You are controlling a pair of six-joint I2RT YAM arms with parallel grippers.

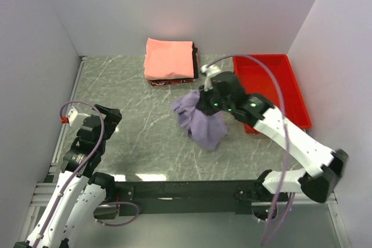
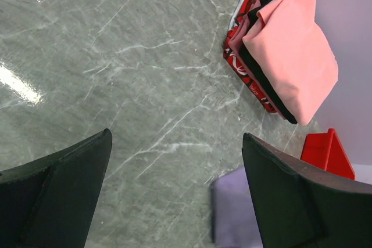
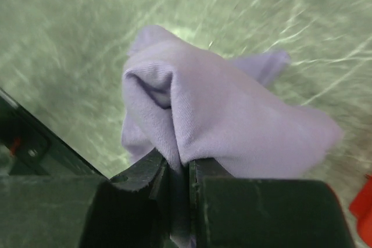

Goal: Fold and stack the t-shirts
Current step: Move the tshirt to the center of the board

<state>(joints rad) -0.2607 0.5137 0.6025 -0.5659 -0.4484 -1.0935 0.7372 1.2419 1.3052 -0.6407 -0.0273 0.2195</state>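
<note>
The left arm [image 1: 81,161] and the right arm [image 1: 293,143] are each built of white tube-like links joined by chunky black joints, and a thin lavender cable [image 1: 271,77] loops loosely along each of them. Small green lights [image 1: 216,104] glow on the right arm's black wrist, while the left wrist carries a small white block [image 1: 72,112] with a red tab. The left gripper [image 2: 176,137] has broad, matte black, wedge-shaped fingers [image 2: 58,196], and the right gripper [image 3: 177,164] has dark, blocky ones with faintly scuffed edges.
</note>
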